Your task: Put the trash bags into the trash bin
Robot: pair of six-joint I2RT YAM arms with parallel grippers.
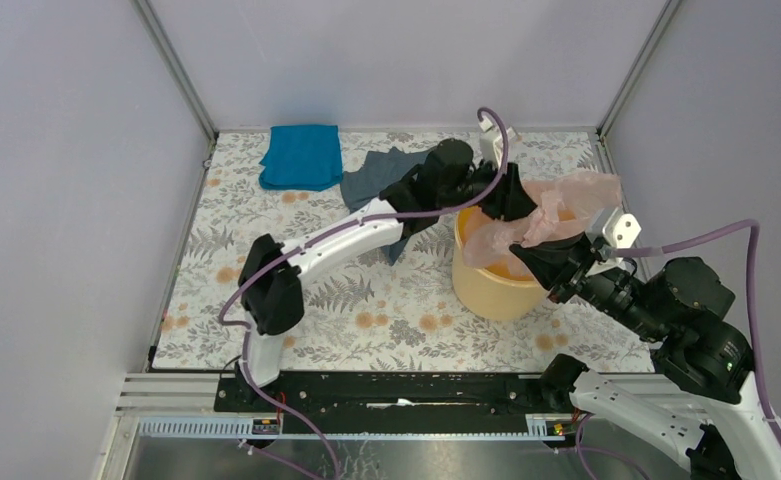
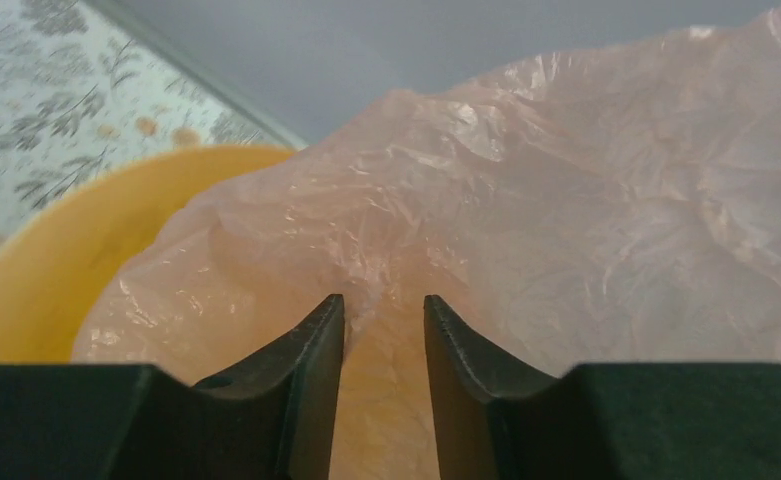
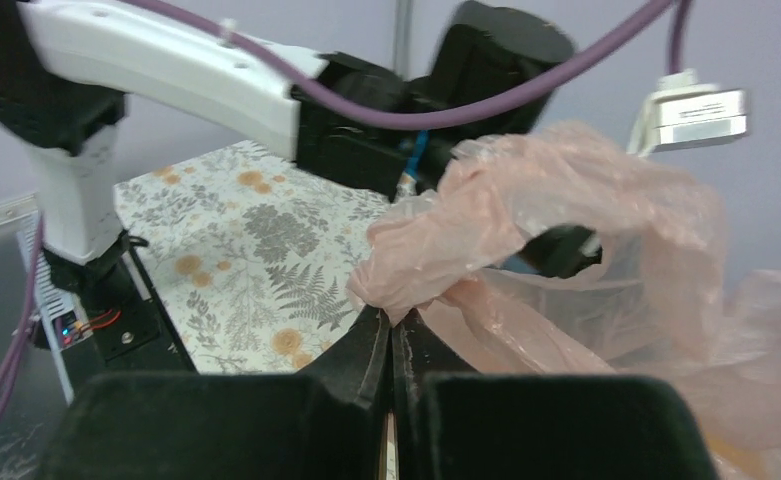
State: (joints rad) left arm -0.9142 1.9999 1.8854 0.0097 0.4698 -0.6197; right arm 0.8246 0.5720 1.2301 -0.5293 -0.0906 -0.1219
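Pink bag [image 1: 569, 203]: over yellow bin [image 1: 488, 288]
Right gripper [image 3: 393, 326]: tight on bag
Left gripper [image 2: 383, 312]: jaws apart, bag just ahead

Soft even light, faint shadows; trash bag [image 2: 566, 200] glints; rt wrist blurry.

- One trash bag [image 1: 578, 198], pale pink
- One trash bin [image 1: 494, 292], 3 o'clock
- One blue cloth [image 1: 302, 156], 11 o'clock
- One grey garment [image 1: 370, 178], 12 o'clock
- Two robot arms [image 1: 344, 242] [image 1: 688, 292]
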